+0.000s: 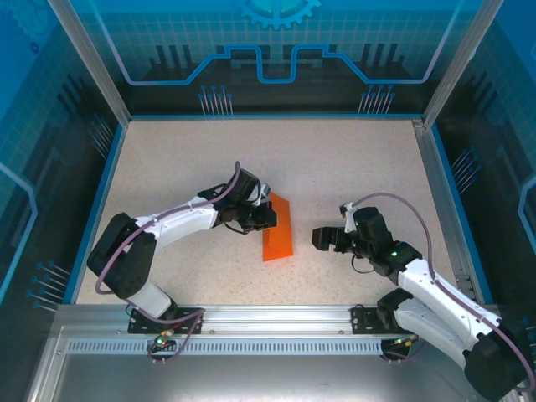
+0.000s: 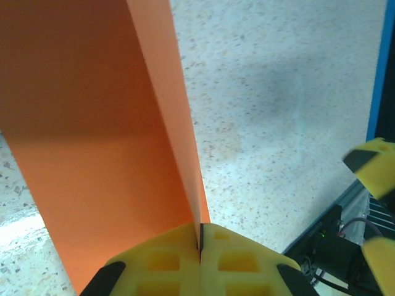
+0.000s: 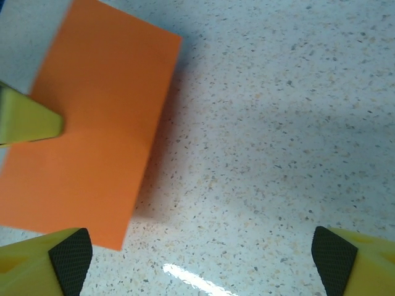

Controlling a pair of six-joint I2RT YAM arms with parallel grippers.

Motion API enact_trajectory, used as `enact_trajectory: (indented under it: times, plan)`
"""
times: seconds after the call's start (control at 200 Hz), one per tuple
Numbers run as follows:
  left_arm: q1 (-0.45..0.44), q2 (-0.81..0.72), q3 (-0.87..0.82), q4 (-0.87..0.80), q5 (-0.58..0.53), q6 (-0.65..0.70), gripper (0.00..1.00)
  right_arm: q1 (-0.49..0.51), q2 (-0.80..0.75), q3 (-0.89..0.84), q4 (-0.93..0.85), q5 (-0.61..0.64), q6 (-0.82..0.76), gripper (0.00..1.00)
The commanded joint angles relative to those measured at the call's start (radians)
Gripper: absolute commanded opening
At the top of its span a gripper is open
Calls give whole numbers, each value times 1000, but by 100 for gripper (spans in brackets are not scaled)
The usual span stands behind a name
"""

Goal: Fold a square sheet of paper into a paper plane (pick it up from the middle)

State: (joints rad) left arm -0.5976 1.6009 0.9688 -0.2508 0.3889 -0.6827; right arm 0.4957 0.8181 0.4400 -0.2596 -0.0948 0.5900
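Note:
The square sheet of paper [image 1: 279, 234] is bright orange and folded into a narrow rectangle near the table's middle. My left gripper [image 1: 263, 214] is shut on its left edge. In the left wrist view the yellow jaws [image 2: 200, 237] pinch the paper [image 2: 92, 123], and one layer fans out to the left. My right gripper [image 1: 323, 239] stands open to the right of the sheet, apart from it. In the right wrist view nothing but bare table lies between the right gripper's [image 3: 200, 253] fingers, with the paper [image 3: 92, 129] at upper left. The paper plane is out of view.
The speckled beige table [image 1: 335, 167] is bounded by blue walls and a metal rail [image 1: 268, 322] at the near edge. The right gripper's yellow fingers [image 2: 375, 169] show at the right of the left wrist view.

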Motion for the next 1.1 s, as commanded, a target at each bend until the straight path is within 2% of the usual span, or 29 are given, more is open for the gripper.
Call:
enact_trajectory:
  times: [0.0,0.045,0.1,0.165,0.28,0.325,0.38,0.51,0.605,0.865,1.095]
  plan:
    - [-2,31,-33,69,6,-49,0,25,10,-15,86,-105,-49,89]
    - [-2,41,-39,79,7,-52,1,61,32,0,94,-129,-90,87]
    - [-1,56,-47,88,7,-57,4,116,75,39,62,-96,-131,86]
    - [-1,69,-55,105,13,-61,5,225,153,96,17,-2,-194,84]
    - [-2,93,-57,125,13,-69,15,389,293,183,-21,178,-265,82]
    - [-2,100,-53,122,9,-68,20,437,345,214,-29,240,-277,81]
    - [-1,103,-50,123,6,-66,22,480,387,245,-33,313,-274,81]
    - [4,103,-42,111,-12,-66,27,520,450,270,12,343,-285,83]
    - [8,109,-32,100,-13,-60,27,560,477,278,54,339,-298,84]
    - [7,109,-27,99,-3,-60,23,656,593,337,103,457,-296,86]
    - [7,105,-31,108,6,-66,23,689,737,408,124,591,-260,80]
